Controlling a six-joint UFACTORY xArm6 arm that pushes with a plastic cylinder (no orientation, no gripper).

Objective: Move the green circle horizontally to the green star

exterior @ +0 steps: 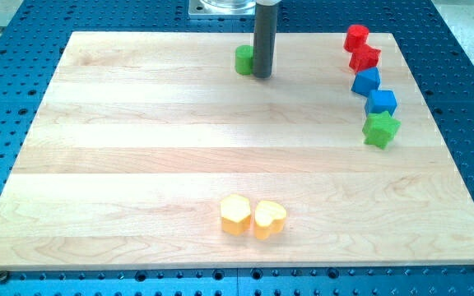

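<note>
One green circle (243, 59) touching my tip (262, 76)

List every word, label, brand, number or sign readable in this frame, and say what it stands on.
None: no text can be read anywhere in this view.
The wooden board is bare wood, with no print.
The green circle, green star, red blocks, blue blocks and yellow blocks carry no marks.
My tip, just right of the green circle, shows no label.
</note>
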